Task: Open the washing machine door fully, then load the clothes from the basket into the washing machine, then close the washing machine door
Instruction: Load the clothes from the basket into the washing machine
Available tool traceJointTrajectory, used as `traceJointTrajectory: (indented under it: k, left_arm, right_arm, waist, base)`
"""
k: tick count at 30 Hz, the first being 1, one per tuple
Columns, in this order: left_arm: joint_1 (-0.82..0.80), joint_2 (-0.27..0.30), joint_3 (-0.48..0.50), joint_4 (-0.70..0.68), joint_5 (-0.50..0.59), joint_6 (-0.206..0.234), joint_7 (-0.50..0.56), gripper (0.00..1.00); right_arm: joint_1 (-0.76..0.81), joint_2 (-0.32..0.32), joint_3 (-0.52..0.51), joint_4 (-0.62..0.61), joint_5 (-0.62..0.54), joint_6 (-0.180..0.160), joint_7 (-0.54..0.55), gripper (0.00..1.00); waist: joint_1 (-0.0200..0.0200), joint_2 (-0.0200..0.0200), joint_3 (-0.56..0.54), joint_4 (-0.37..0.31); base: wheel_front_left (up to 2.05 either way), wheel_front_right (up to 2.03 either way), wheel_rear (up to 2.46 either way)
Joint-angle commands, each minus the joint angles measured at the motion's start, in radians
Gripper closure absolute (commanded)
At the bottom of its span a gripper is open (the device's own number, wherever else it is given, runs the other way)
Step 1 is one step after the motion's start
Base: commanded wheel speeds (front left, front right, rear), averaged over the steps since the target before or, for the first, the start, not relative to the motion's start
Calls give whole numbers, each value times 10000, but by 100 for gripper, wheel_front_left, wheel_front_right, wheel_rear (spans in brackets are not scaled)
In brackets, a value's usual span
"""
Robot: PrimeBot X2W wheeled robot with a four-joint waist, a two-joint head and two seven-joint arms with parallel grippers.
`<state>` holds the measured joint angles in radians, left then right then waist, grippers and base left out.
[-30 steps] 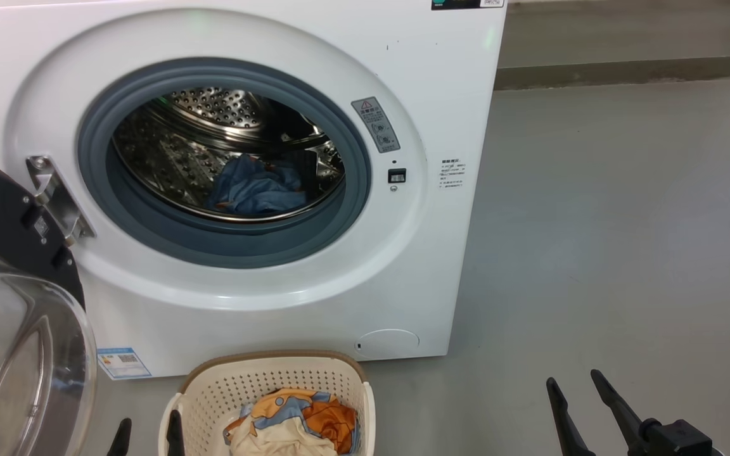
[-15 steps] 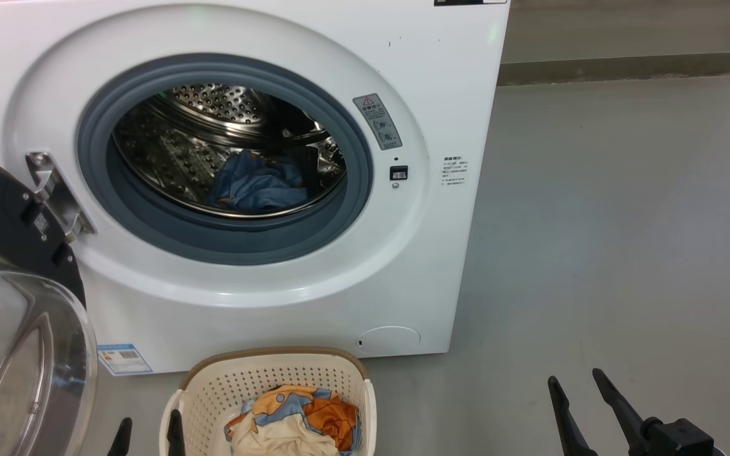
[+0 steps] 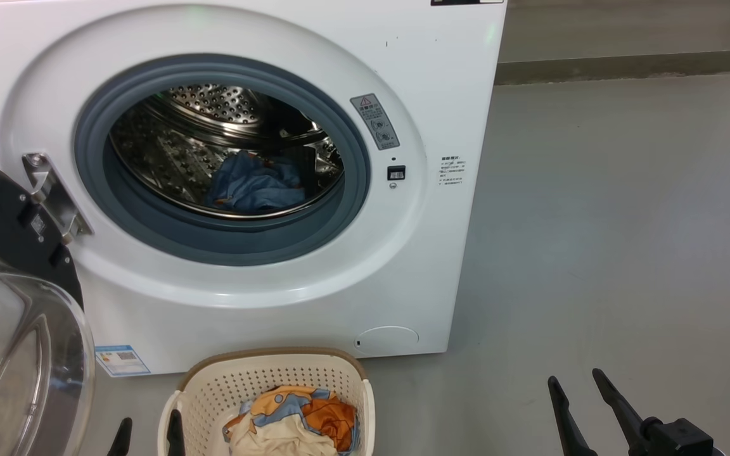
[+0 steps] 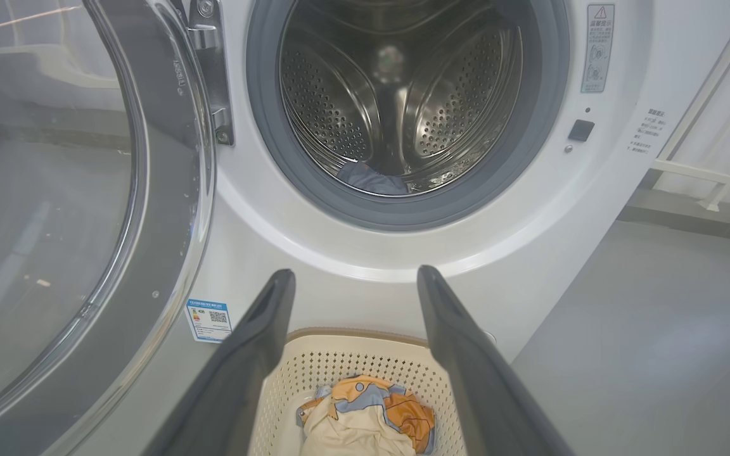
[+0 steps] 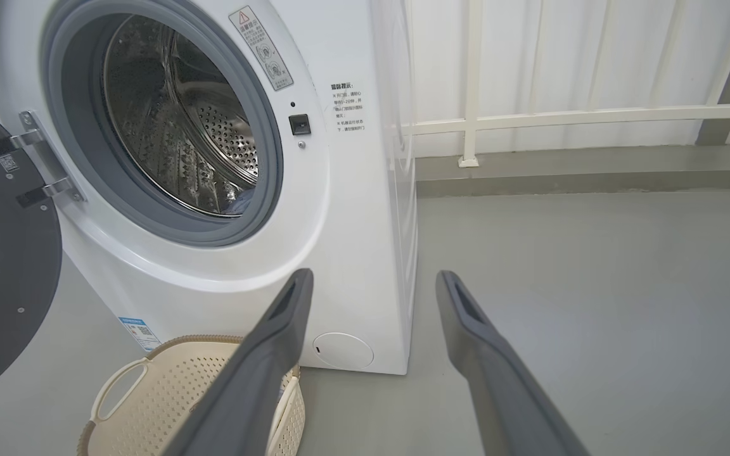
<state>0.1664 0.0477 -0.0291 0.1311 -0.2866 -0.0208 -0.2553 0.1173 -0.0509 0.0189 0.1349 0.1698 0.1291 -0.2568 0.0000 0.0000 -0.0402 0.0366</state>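
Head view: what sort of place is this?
Probably a laundry corner, perhaps staged: a washing machine on a bare grey floor, a basket of clothes before it, a white railing beyond.

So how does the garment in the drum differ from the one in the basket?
Colour: the drum garment is mostly blue; the basket garment is cream with orange and blue patches. Place: the drum garment lies low in the steel drum, already loaded; the basket garment sits in the cream basket, not yet loaded. Both are crumpled soft fabric.
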Motion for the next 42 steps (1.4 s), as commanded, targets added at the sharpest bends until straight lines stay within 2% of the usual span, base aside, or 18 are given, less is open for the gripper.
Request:
traceJointTrajectory:
  k: [1,42]
  left_arm:
    - [-179,27,290,-280,-80,31,-64,0]
    - [-226,26,219,-296,-161,42,-65,0]
  right_arm:
    - [-495,-33,210,-211,-26,16,-49,0]
    - [-554,-14,25,-183,-96,16,-49,0]
  waist:
    - [0,0,-2,-6]
    - [0,0,144,-70]
  base:
    - [0,0,0]
    - [0,0,0]
